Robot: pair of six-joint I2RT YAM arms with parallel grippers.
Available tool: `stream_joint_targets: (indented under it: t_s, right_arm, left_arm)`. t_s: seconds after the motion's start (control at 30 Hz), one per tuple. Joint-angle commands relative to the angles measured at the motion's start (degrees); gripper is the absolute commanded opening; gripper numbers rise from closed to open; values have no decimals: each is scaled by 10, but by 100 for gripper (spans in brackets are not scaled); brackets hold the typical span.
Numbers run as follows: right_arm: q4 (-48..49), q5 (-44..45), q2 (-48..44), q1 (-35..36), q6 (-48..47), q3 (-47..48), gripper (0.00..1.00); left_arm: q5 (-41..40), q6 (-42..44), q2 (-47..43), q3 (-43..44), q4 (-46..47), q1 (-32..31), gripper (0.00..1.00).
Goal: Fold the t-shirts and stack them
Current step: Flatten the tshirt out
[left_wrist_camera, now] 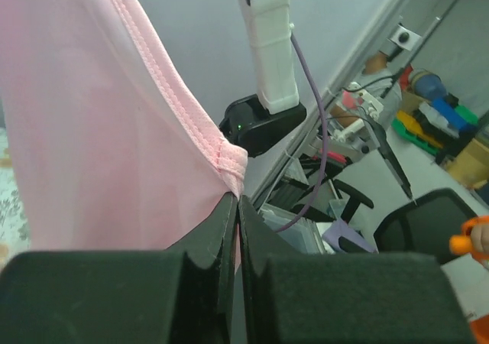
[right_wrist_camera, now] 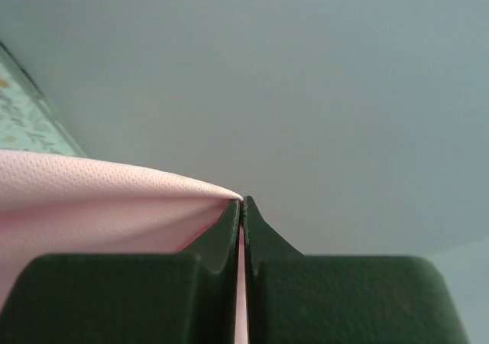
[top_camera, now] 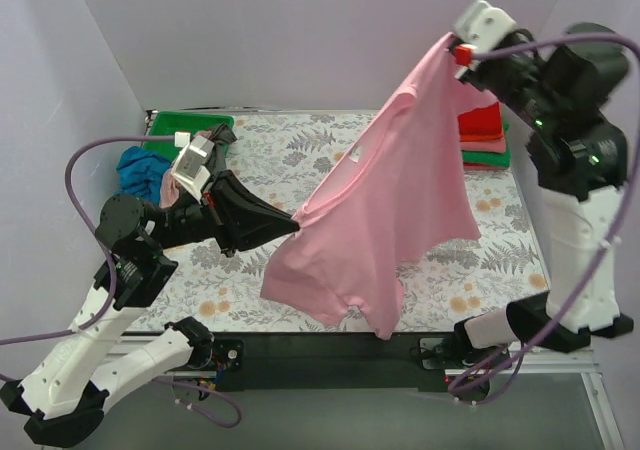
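A light pink t-shirt [top_camera: 385,210] hangs stretched in the air between my two grippers, above the floral table. My left gripper [top_camera: 296,222] is shut on its left edge; in the left wrist view the pink hem [left_wrist_camera: 229,160] runs into the closed jaws of the gripper [left_wrist_camera: 238,200]. My right gripper [top_camera: 455,45] is raised high at the upper right and is shut on the shirt's top corner; the pink cloth [right_wrist_camera: 99,206] enters its closed jaws [right_wrist_camera: 242,201]. Folded red, salmon and green shirts [top_camera: 483,135] are stacked at the right back.
A green tray [top_camera: 185,123] stands at the back left with dark and pink cloth [top_camera: 215,135] on it. A crumpled blue shirt [top_camera: 140,170] lies beside it. The grey floral table [top_camera: 290,160] has white walls behind and to the left.
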Motion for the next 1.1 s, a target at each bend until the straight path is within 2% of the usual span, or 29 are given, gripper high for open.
stream_joint_targets:
  t_s: [0.0, 0.07, 0.1, 0.13, 0.17, 0.2, 0.23, 0.27, 0.3, 0.33, 0.37, 0.4, 0.43, 0.47, 0.5, 0.57, 0.67, 0.73, 0.77, 0.8, 0.87, 0.9, 0.93, 1.0, 1.07]
  right_arm:
    - [32, -35, 92, 46, 30, 12, 1]
    - [41, -16, 126, 111, 9, -9, 1]
    - [50, 2, 158, 130, 3, -27, 1]
    - [85, 9, 174, 146, -3, -61, 1]
    - [104, 17, 192, 174, -5, -78, 1]
    - [127, 34, 237, 185, -5, -89, 1]
    - [165, 42, 264, 192, -1, -96, 1]
    - [175, 50, 296, 206, 7, -83, 1]
    - [179, 68, 368, 211, 16, -65, 1]
    - [180, 77, 407, 217, 30, -4, 6]
    - [179, 90, 445, 230, 42, 24, 36]
    - [182, 141, 510, 239, 43, 57, 52]
    - [185, 163, 535, 245, 45, 82, 65]
    - [185, 174, 552, 254, 45, 106, 81]
    - [185, 182, 556, 255, 46, 102, 84]
    - [183, 182, 535, 256, 53, 54, 88]
    - [155, 197, 450, 251, 33, -27, 91]
    - [107, 188, 412, 243, 22, -67, 94]
    - [88, 182, 371, 234, 17, -87, 95]
    - [51, 174, 349, 227, 7, -143, 96]
    - [20, 152, 304, 204, -6, -211, 97]
    - [1, 127, 261, 192, -10, -272, 97]
    - [-26, 110, 239, 181, -11, -306, 98]
    - [-49, 54, 182, 127, -10, -358, 98]
    - [-80, -25, 142, 40, 6, -408, 97]
  left_arm:
    - [-115, -19, -48, -47, -43, -3, 0]
    - [-209, -58, -77, -113, -78, -3, 0]
    - [-294, -79, -108, -140, -92, -2, 0]
    - [-336, -137, -123, -192, -114, -3, 0]
    - [-375, -165, -136, -216, -168, -3, 0]
    - [-470, -204, -153, -239, -200, -2, 0]
    - [-509, -276, -183, -290, -234, -3, 0]
    - [-556, -330, -200, -312, -316, -2, 0]
    - [-593, -376, -216, -336, -356, -2, 0]
    - [-661, -412, -252, -356, -389, -2, 0]
    - [-688, -481, -267, -388, -447, -2, 0]
    - [-711, -504, -281, -397, -470, -2, 10]
    - [-752, -510, -293, -402, -482, -2, 29]
    - [-763, -515, -301, -401, -502, -3, 59]
    - [-772, -518, -297, -385, -517, -2, 71]
    - [-783, -497, -275, -358, -538, -3, 82]
    - [-791, -444, -241, -305, -550, -2, 82]
    - [-779, -355, -232, -291, -517, -3, 82]
    - [-745, -312, -228, -294, -452, -3, 81]
    - [-708, -204, -219, -307, -409, -2, 80]
    - [-623, -120, -198, -319, -310, -2, 80]
    - [-529, -88, -168, -323, -292, -3, 80]
    - [-489, -49, -154, -339, -277, -2, 80]
    - [-365, -25, -122, -359, -233, -2, 78]
    - [-287, -7, -80, -392, -190, -3, 74]
